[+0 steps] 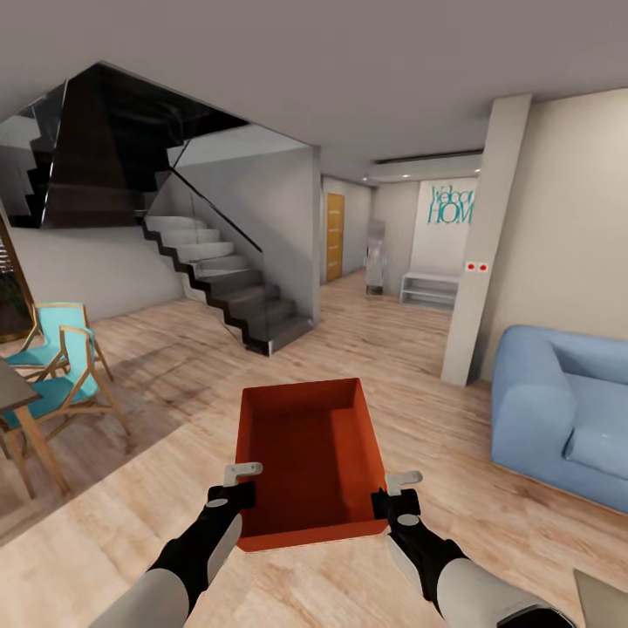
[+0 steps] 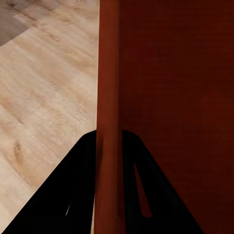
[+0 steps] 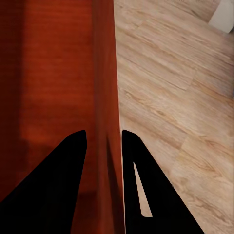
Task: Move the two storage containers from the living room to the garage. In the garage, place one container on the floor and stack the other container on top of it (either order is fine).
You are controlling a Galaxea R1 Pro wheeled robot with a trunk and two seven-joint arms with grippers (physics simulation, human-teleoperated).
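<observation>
Here 1 orange-red storage container (image 1: 310, 458) hangs above the living room's wood-plank floor (image 1: 392, 349), left claw (image 1: 234, 488) and right claw (image 1: 394, 495) each clamped on a side wall.

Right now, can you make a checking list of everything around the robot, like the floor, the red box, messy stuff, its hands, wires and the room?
Surface: light wood-plank floor; robot is in the living area, not the garage.
Job's things: one orange-red container, open top, empty, held up between both grippers. Second container: nothing seen.
Clutter: nothing seen.
Grippers: left gripper clamps the container's left wall, fingers on either side of it; right gripper clamps the right wall the same way.
Cables: nothing seen.
Surroundings: staircase ahead left, blue sofa at right, teal chairs at left, orange-wood door down the hallway.
</observation>
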